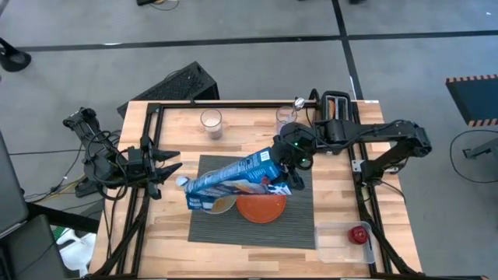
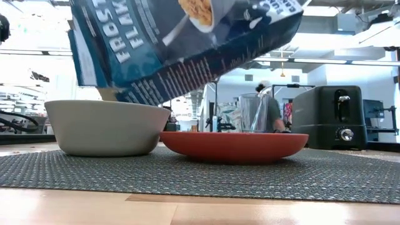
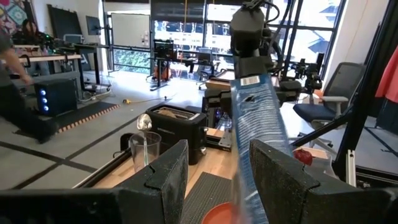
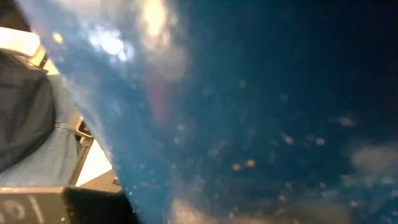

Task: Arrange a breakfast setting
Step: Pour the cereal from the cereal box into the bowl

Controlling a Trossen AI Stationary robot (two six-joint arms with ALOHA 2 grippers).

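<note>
Box text you can read in the low view: "FROST" and "FLAK" in white on the blue cereal box; a barcode shows on its edge in the left wrist view. Your right pincer is pinching the cereal box at its upper end, box tilted down toward 8 o'clock from the pincer, open mouth over the pale grey bowl. The bowl sits on the dark grey placemat, touching or just beside the red-orange plate at the plate's 9 o'clock. From the pincer, the plate is at 7 o'clock, the bowl farther out at 8. A small red item lies at the desk corner, 4 o'clock of the mat. Left pincer is spread, hovering at the mat's 9 o'clock edge, holding nothing.
</note>
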